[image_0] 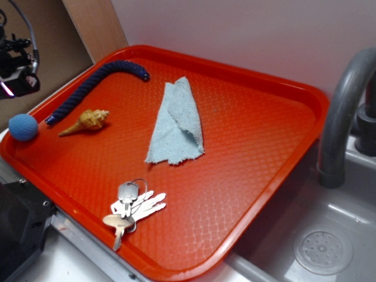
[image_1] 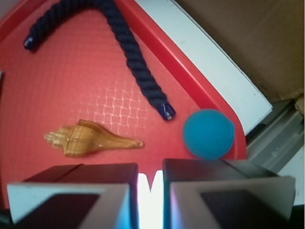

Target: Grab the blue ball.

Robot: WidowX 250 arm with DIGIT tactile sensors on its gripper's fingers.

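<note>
A mock kitchen sink set up for robot tests. A grey faucet (image_0: 341, 117) arches at 3 o'clock above a grey basin with a round drain (image_0: 322, 251) at 5 o'clock. A red tray (image_0: 252, 194) spans the counter; brown cardboard (image_0: 53, 23) stands at 11 o'clock.

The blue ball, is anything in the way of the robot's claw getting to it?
Nothing visible blocks it. In the wrist view the blue ball sits just past the gripper, off toward one finger. The rope end and the seashell lie beside it, not between.
</note>
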